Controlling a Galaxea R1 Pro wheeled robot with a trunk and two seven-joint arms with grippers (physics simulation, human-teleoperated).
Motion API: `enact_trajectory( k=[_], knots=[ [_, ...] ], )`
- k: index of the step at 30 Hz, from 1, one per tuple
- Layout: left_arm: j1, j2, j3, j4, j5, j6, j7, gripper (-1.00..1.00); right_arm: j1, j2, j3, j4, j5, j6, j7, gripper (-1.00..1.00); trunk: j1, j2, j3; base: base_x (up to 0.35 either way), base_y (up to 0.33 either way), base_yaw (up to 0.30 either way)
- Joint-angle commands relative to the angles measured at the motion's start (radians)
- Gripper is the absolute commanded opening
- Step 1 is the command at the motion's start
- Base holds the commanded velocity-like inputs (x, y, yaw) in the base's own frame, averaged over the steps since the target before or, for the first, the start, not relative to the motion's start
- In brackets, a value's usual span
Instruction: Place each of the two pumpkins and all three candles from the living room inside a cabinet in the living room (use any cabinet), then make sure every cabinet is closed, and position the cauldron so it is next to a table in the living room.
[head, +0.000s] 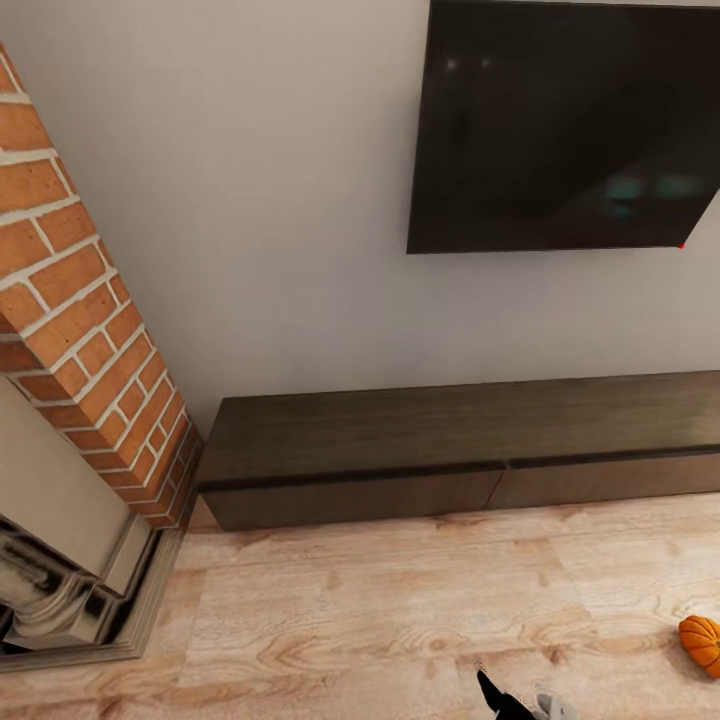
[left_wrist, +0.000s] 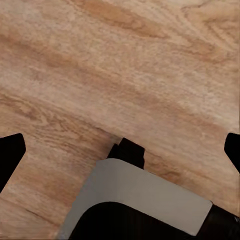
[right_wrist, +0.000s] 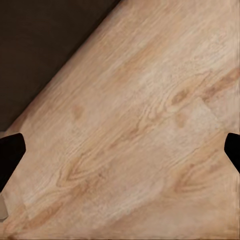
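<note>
The robot's head camera is looking down at a long, low, dark-brown wooden cabinet (head: 460, 450) that is sitting against a plain grey wall (head: 270, 200). Its flat drawer fronts are all sitting flush, so the cabinet is looking closed. A big black flat screen (head: 565, 125) is hanging on the wall above the right part of the cabinet. A red brick chimney column (head: 80, 330) with a pale stone fireplace (head: 60, 560) is standing at the cabinet's left end. A small, ribbed orange pumpkin (head: 701, 643) is lying on the light wooden plank floor (head: 380, 610), near the right edge of the head view and well apart from the cabinet. A dark robot part (head: 505, 698) is poking in at the bottom edge of that view. The left gripper (left_wrist: 120, 150) is hanging over bare floor with its two black fingertips (left_wrist: 9, 152) spread wide apart and holding nothing, and a grey and black piece of the robot (left_wrist: 145, 200) is lying under it. The right gripper (right_wrist: 120, 150) is also hanging with its black fingertips (right_wrist: 9, 152) wide apart and empty, over the floor just beside the cabinet's dark front (right_wrist: 40, 45).
</note>
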Motion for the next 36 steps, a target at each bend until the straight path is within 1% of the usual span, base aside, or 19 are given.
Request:
enact_trajectory(
  k=[1,3,5,8,17,21,25,28,34,35,36],
  knots=[
    [0.005,-0.006,0.008,0.006,-0.005,0.004,-0.005,1.0,0.005,0.0,-0.001,0.007,-0.004,0.0,0.007,1.0,0.0,0.0,-0.001,0.0,0.0,0.0],
    [0.017,-0.017,0.019,0.017,-0.016,0.015,-0.016,1.0,0.017,0.001,-0.001,0.019,-0.005,0.0,0.009,1.0,0.0,0.0,-0.001,0.0,0.0,0.0],
    [0.014,-0.029,0.025,0.027,-0.027,0.026,-0.027,1.0,0.028,0.003,-0.002,0.023,-0.005,-0.001,0.008,1.0,0.0,0.0,-0.001,0.0,0.0,0.0],
    [0.007,-0.026,0.039,0.01,-0.019,0.043,-0.044,1.0,0.031,0.003,-0.002,0.025,-0.006,-0.004,0.007,1.0,0.0,0.0,-0.001,0.0,0.0,0.0],
    [-0.009,-0.012,0.044,-0.041,-0.017,0.093,-0.094,1.0,0.029,0.001,-0.004,0.01,-0.004,-0.003,0.017,1.0,0.0,0.0,-0.001,0.0,0.0,0.0],
    [-0.012,-0.014,0.044,-0.064,-0.018,0.116,-0.117,1.0,0.027,-0.009,-0.009,-0.013,-0.013,0.016,0.037,1.0,0.0,0.0,-0.001,0.0,0.0,0.0],
    [-0.013,-0.017,0.044,-0.086,-0.019,0.138,-0.139,1.0,0.023,-0.011,-0.01,-0.035,-0.016,0.039,0.06,1.0,0.0,0.0,-0.001,0.0,0.0,0.0],
    [-0.017,-0.017,0.044,-0.103,-0.018,0.155,-0.156,1.0,0.006,-0.013,-0.011,-0.052,-0.017,0.055,0.077,1.0,0.0,0.0,-0.001,0.0,0.0,0.0],
    [-0.051,-0.017,0.044,-0.137,-0.017,0.188,-0.19,1.0,-0.028,-0.013,-0.011,-0.086,-0.02,0.089,0.11,1.0,0.0,0.0,-0.001,0.0,0.0,0.0],
    [-0.06,-0.016,0.044,-0.802,-0.017,0.918,-0.643,1.0,-0.108,-0.012,-0.011,-0.32,-0.02,0.23,0.148,1.0,0.0,0.0,-0.001,0.0,0.0,0.0],
    [-0.064,-0.015,0.044,-0.805,-0.017,0.919,-0.643,1.0,-0.113,-0.012,-0.012,-0.321,-0.02,0.23,0.159,1.0,0.0,0.0,-0.001,0.0,0.0,0.0]
  ],
)
